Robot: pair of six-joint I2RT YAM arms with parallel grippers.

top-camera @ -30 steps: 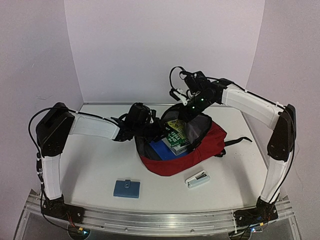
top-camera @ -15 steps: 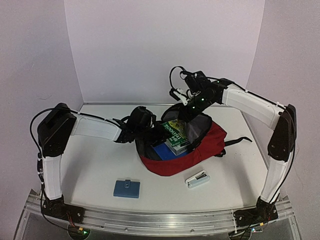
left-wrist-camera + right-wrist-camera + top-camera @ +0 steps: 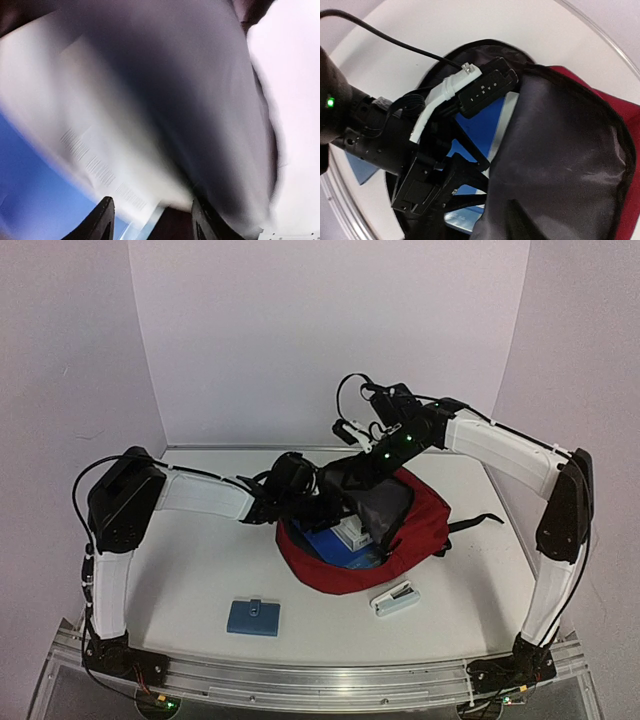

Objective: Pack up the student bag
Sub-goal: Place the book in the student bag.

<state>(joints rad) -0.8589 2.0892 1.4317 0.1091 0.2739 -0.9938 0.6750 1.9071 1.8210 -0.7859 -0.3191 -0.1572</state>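
No legible text anywhere; only blurred print on the white box (image 3: 100, 125)

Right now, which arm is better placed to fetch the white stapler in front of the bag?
Right, probably. The stapler lies on its side of the table, and the right gripper is above the student bag, while the left gripper is down inside it.
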